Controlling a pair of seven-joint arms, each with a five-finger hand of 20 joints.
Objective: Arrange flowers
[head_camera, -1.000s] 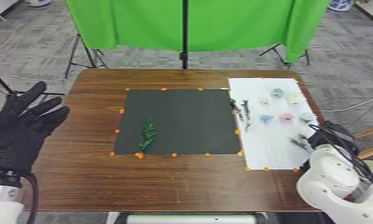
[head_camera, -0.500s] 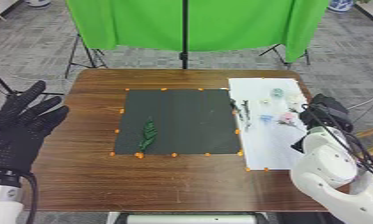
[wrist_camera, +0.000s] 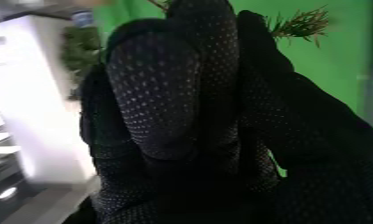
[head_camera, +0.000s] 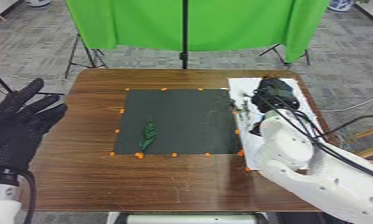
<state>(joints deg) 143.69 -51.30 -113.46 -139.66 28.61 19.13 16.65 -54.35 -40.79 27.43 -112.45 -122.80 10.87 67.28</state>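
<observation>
The sprig (wrist_camera: 301, 25), apparently pinched high in the right hand's (head_camera: 277, 95) closed fingers, could twist or slip if swung over the dark mat (head_camera: 182, 115) too fast. That arm slants in right of the mat; left of it hangs the left hand (head_camera: 21, 120), fingers spread, while a leafy stem (head_camera: 149, 135) lies on it.

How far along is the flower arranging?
Early, by the look of it. Done: one green leaf stem lies on the black mat. In hand: a needled sprig seems pinched in the right hand, which is over the white sheet. Left: dark stems by the sheet's left edge; what's under the arm, can't tell.
</observation>
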